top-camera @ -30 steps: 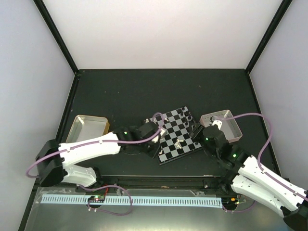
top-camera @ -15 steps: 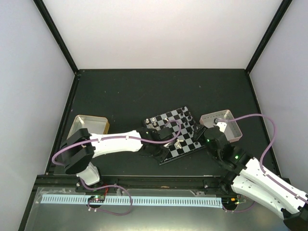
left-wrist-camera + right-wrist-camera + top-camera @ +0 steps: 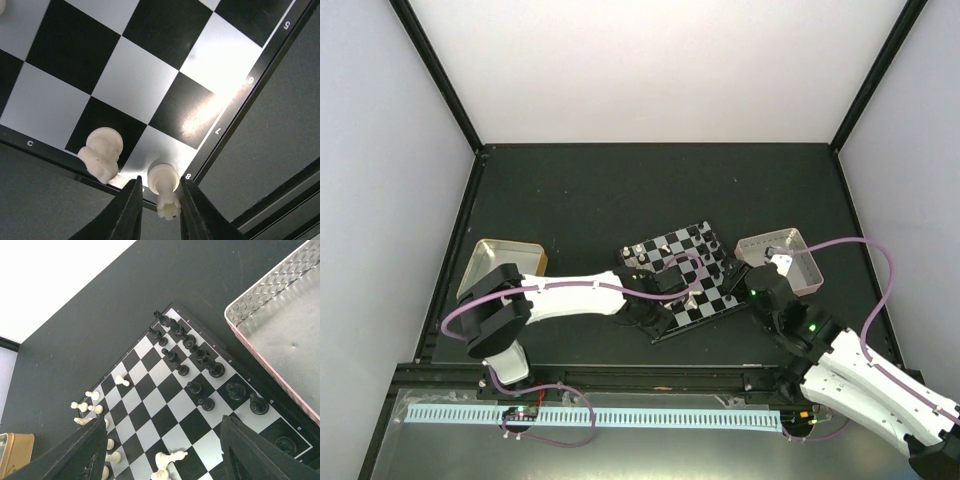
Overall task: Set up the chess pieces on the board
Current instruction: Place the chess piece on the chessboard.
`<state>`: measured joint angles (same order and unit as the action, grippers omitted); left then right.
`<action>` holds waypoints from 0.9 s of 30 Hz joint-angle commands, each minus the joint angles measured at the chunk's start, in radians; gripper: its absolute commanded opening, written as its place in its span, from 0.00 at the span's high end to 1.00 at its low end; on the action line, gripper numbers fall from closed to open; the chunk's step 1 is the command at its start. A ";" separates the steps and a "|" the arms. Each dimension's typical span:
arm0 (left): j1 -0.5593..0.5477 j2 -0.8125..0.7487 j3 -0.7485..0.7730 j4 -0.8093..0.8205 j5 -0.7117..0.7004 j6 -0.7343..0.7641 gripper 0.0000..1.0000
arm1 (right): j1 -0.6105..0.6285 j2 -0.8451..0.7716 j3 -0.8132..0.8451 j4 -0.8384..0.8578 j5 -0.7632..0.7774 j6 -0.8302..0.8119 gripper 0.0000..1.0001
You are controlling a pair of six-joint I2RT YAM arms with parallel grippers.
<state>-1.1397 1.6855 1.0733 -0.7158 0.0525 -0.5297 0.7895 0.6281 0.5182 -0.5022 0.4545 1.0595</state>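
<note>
The board (image 3: 703, 300) lies tilted on the dark table. My left gripper (image 3: 658, 318) is over its near corner. In the left wrist view my left gripper (image 3: 160, 179) straddles a cream-white rook (image 3: 164, 192) standing on the pale corner square by the "8". The right finger touches it and a thin gap shows at the left finger. Another white piece (image 3: 102, 152) stands one square left. My right gripper (image 3: 175, 460) is wide open and empty above the board's right side (image 3: 165, 390). Black pieces (image 3: 200, 357) stand in two rows, white pieces (image 3: 92, 407) along the far-left edge, and some white pieces lie toppled.
A pinkish tray (image 3: 790, 255) stands just right of the board, close to my right gripper (image 3: 748, 282); it also shows in the right wrist view (image 3: 285, 325). A metal tray (image 3: 500, 265) stands at the left. The table's front rail runs just below the board's near corner.
My left arm has swung from the board's left side down to its near corner and then nearly stopped. The right arm has barely moved.
</note>
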 commanded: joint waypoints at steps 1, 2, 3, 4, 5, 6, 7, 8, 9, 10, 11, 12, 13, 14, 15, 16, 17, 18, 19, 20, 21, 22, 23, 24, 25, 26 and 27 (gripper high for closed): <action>-0.005 0.009 0.040 -0.027 -0.030 0.010 0.76 | -0.004 -0.008 -0.002 0.002 0.016 -0.008 0.37; -0.005 0.004 0.040 -0.026 -0.027 0.011 0.75 | -0.005 -0.010 -0.001 -0.001 0.016 -0.009 0.37; -0.005 -0.001 0.038 -0.025 -0.028 0.011 0.74 | -0.004 -0.010 0.001 -0.003 0.016 -0.009 0.37; -0.005 -0.007 0.037 -0.024 -0.029 0.012 0.74 | -0.004 -0.011 0.002 -0.006 0.015 -0.008 0.37; -0.005 -0.012 0.038 -0.025 -0.030 0.013 0.74 | -0.004 -0.012 0.003 -0.008 0.014 -0.008 0.37; -0.005 -0.017 0.037 -0.026 -0.031 0.013 0.74 | -0.005 -0.014 0.003 -0.010 0.012 -0.009 0.37; -0.005 -0.024 0.037 -0.027 -0.030 0.013 0.73 | -0.005 -0.015 0.004 -0.013 0.009 -0.012 0.37; -0.005 -0.031 0.039 -0.028 -0.028 0.012 0.73 | -0.004 -0.017 0.005 -0.014 0.006 -0.015 0.37; -0.005 -0.042 0.037 -0.026 -0.028 0.010 0.72 | -0.005 -0.018 0.005 -0.016 0.001 -0.021 0.37; -0.005 -0.055 0.036 -0.025 -0.031 0.008 0.71 | -0.006 -0.018 0.005 -0.014 -0.013 -0.037 0.36; -0.005 -0.071 0.037 -0.024 -0.037 0.000 0.70 | -0.005 -0.017 0.006 -0.015 -0.029 -0.052 0.36; -0.003 -0.091 0.038 -0.022 -0.040 -0.007 0.69 | -0.005 -0.014 0.006 -0.011 -0.048 -0.067 0.36; 0.000 -0.120 0.041 -0.015 -0.040 -0.011 0.67 | -0.005 -0.009 0.005 -0.003 -0.077 -0.085 0.36; 0.002 -0.150 0.043 -0.004 -0.046 -0.014 0.65 | -0.005 0.003 0.004 0.011 -0.109 -0.106 0.36; 0.009 -0.181 0.043 0.007 -0.055 -0.015 0.63 | -0.005 0.021 0.005 0.023 -0.143 -0.126 0.36; 0.013 -0.209 0.045 0.017 -0.074 -0.014 0.60 | -0.005 0.042 0.007 0.032 -0.176 -0.146 0.36; 0.018 -0.241 0.044 0.026 -0.096 -0.014 0.59 | -0.006 0.068 0.009 0.040 -0.207 -0.162 0.36; 0.024 -0.270 0.038 0.036 -0.123 -0.014 0.59 | -0.004 0.096 0.013 0.045 -0.238 -0.177 0.37; 0.029 -0.305 0.029 0.050 -0.154 -0.015 0.58 | -0.004 0.132 0.019 0.046 -0.261 -0.191 0.37; 0.033 -0.343 0.013 0.063 -0.193 -0.016 0.57 | -0.004 0.170 0.026 0.046 -0.283 -0.202 0.38; 0.036 -0.378 -0.005 0.078 -0.220 -0.017 0.56 | -0.004 0.211 0.033 0.046 -0.308 -0.214 0.40; 0.039 -0.424 -0.024 0.090 -0.246 -0.018 0.56 | -0.004 0.257 0.040 0.051 -0.333 -0.228 0.43; 0.042 -0.463 -0.045 0.099 -0.268 -0.022 0.55 | -0.004 0.302 0.047 0.056 -0.352 -0.238 0.46; 0.045 -0.502 -0.068 0.112 -0.289 -0.027 0.55 | -0.002 0.345 0.053 0.060 -0.363 -0.244 0.47; 0.047 -0.545 -0.104 0.126 -0.308 -0.031 0.53 | 0.001 0.386 0.061 0.067 -0.369 -0.247 0.49; 0.049 -0.583 -0.132 0.139 -0.327 -0.036 0.52 | 0.003 0.434 0.068 0.076 -0.373 -0.254 0.50; 0.050 -0.626 -0.160 0.155 -0.346 -0.037 0.51 | 0.010 0.467 0.079 0.083 -0.374 -0.263 0.51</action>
<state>-1.0992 1.1797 1.0027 -0.6193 -0.1658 -0.5442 0.7906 0.9855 0.5453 -0.4599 0.1471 0.8547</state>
